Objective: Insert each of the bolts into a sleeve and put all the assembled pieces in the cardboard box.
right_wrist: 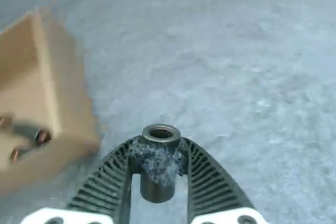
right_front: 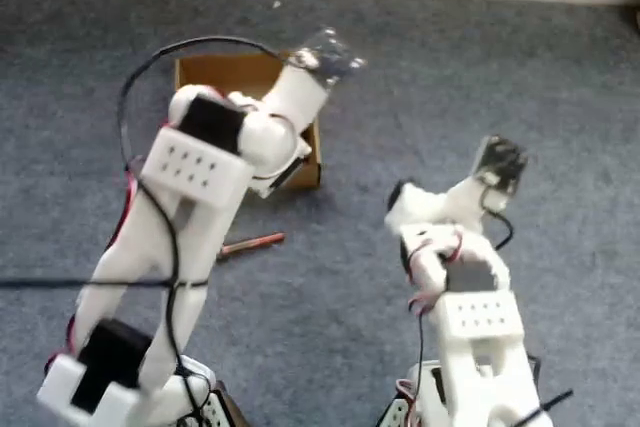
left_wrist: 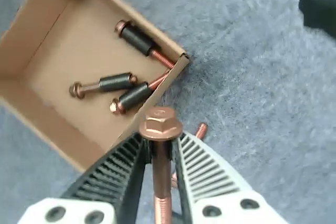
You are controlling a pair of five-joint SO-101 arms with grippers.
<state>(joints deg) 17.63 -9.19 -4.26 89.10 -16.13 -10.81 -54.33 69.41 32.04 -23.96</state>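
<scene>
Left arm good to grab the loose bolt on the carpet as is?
Probably not: its jaws are shut on another bolt. The loose bolt itself lies in the open near the box.

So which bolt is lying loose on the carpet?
The bare bolt just outside the box. The three sleeved bolts lie inside it; the other bare bolt is in the left gripper.

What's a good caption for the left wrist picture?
Left hand grips a copper bolt near the cardboard box holding three sleeved bolts.
</scene>
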